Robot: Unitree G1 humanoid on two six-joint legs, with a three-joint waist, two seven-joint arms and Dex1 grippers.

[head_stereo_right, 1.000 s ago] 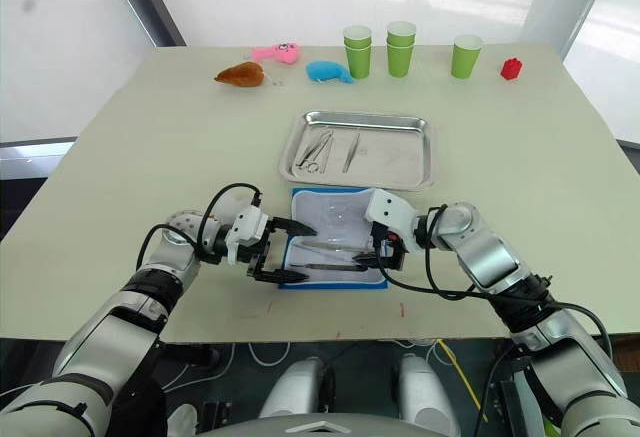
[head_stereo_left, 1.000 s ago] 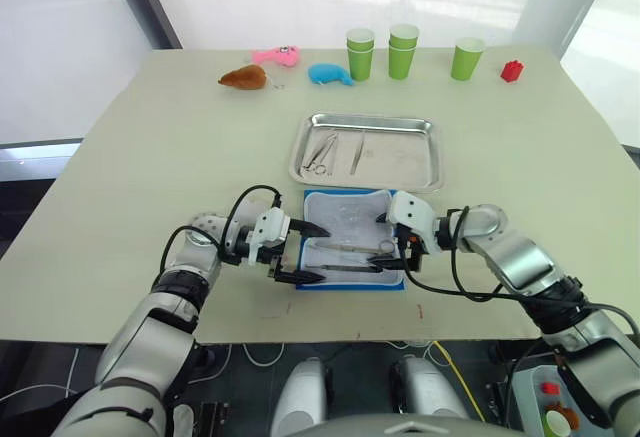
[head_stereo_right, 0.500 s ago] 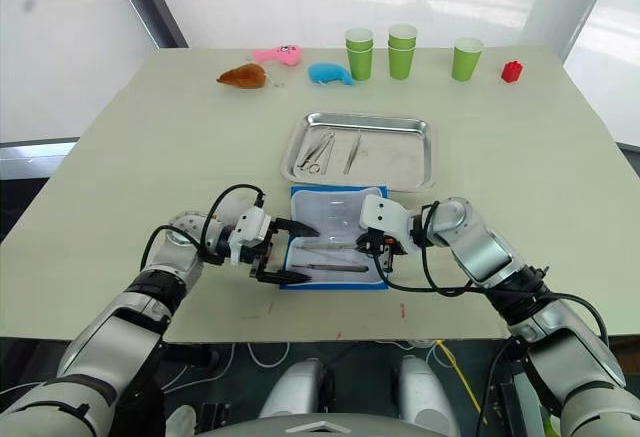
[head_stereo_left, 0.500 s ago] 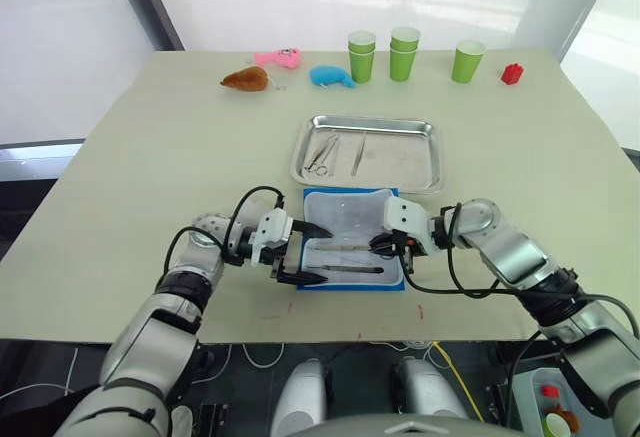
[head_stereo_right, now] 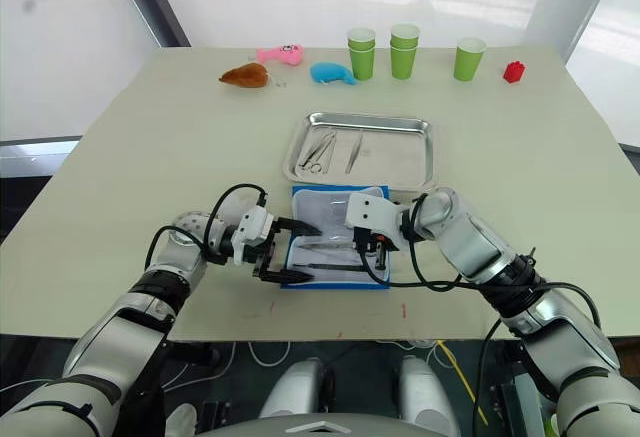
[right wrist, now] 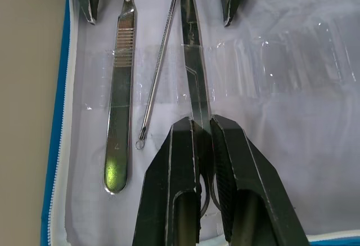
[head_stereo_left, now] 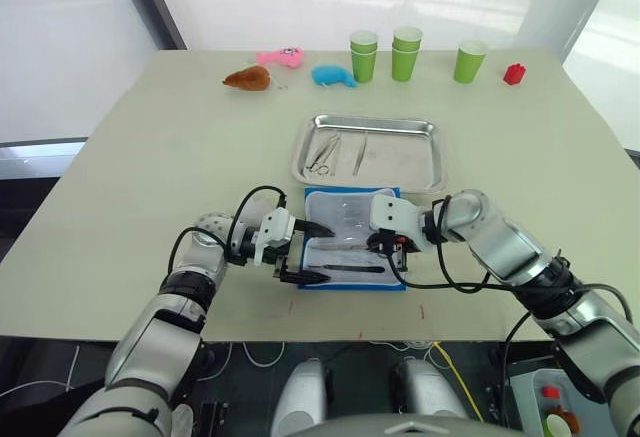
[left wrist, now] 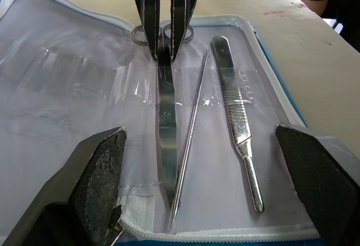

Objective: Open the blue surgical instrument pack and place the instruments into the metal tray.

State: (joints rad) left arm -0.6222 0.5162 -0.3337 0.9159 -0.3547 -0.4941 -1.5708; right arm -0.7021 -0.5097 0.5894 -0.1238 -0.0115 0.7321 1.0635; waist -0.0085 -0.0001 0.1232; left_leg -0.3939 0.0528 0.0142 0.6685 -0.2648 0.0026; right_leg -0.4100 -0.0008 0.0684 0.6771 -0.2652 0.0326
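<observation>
Your right gripper [right wrist: 201,144] pinches the scissors [right wrist: 194,77] near their rings, inside the open pack [head_stereo_left: 352,240]; thin, stiff, slippery steel. Your left gripper [head_stereo_left: 306,253] gapes wide beside it.

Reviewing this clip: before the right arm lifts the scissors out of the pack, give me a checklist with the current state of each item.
1. Right gripper shut on the scissors near the ring handles: ok.
2. Blue surgical instrument pack lying open: ok.
3. Left gripper open, straddling the pack's end, clear of the scissors: ok.
4. Scissor blades free of the clear retaining strap: not ok, they still pass under it.
5. Probe and scalpel handle apart from the scissors: not ok, the probe's end lies against the blade tips.
6. Free room in the metal tray: ok, right part bare.
</observation>
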